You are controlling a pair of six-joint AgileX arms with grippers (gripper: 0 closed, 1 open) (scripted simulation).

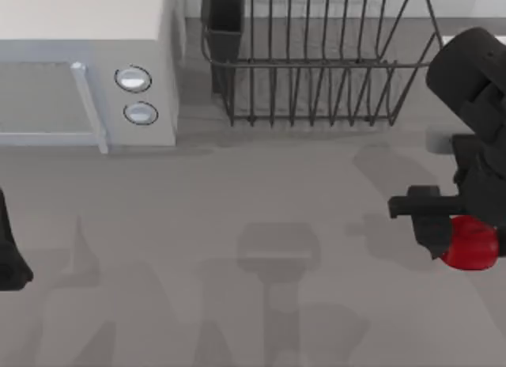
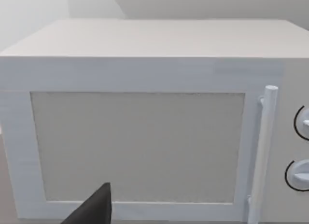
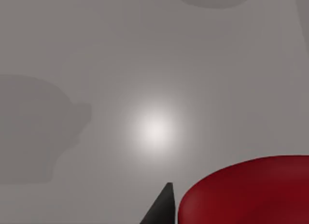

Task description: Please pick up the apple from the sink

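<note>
The apple is glossy red and sits against the dark fingers of my right gripper near the table's right edge, over bare grey tabletop. The gripper looks shut on it. In the right wrist view the apple looms large beside one dark fingertip, with the tabletop well below. A pale strip behind my right arm looks like the sink's rim; the arm hides the rest of the sink. My left gripper is parked at the left edge.
A white microwave with two knobs stands at the back left and faces the left wrist camera. A black wire dish rack stands at the back, right of centre. Bare grey tabletop spreads across the middle.
</note>
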